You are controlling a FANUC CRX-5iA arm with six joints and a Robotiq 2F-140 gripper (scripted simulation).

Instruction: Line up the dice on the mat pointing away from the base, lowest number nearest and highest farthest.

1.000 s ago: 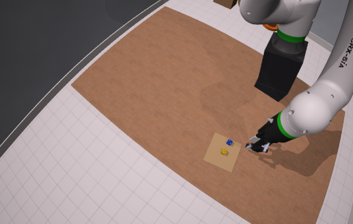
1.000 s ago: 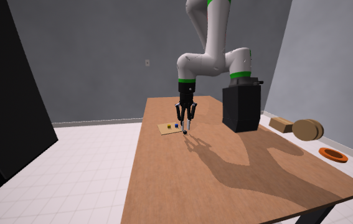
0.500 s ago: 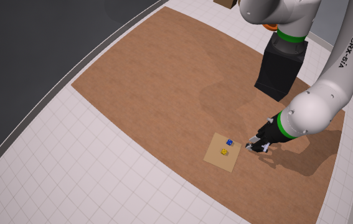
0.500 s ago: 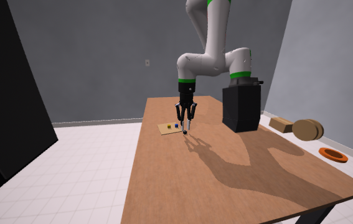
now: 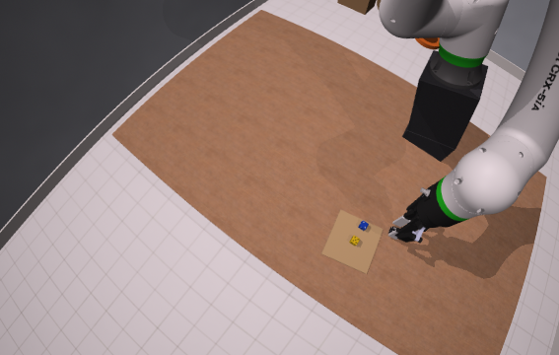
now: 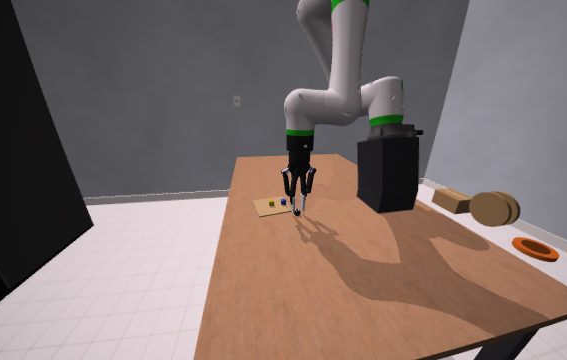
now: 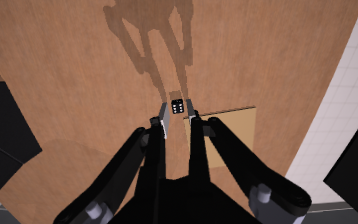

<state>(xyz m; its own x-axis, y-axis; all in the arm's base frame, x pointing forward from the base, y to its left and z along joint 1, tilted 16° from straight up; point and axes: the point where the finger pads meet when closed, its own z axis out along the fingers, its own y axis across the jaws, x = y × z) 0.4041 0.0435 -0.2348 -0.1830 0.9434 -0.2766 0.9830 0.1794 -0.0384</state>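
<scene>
With my gripper's (image 5: 396, 228) (image 6: 298, 205) (image 7: 177, 104) fingers slightly apart around the black die (image 5: 392, 230) (image 6: 297, 213) (image 7: 177, 106), off the mat (image 5: 345, 256) (image 6: 264, 210), I judge I'm at the grasp: close, lift, carry toward nine o'clock in the top view, beyond the yellow die (image 5: 355, 241) (image 6: 271, 203).

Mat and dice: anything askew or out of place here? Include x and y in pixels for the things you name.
Nothing looks damaged. The black die (image 7: 177, 106) lies off the tan mat (image 5: 345, 257) (image 6: 261, 212) (image 7: 237, 134), between the open gripper's (image 5: 397, 228) (image 6: 298, 206) (image 7: 177, 107) fingers; the blue (image 5: 363, 225) (image 6: 283, 202) and yellow dice (image 5: 355, 241) (image 6: 271, 203) are on it.

Brown table (image 5: 240, 128) (image 6: 263, 280) (image 7: 260, 55) — tan mat (image 5: 345, 258) (image 6: 268, 210) (image 7: 236, 133) and black robot pedestal (image 5: 437, 113) (image 6: 388, 175) (image 7: 5, 130) lie directly on it.
</scene>
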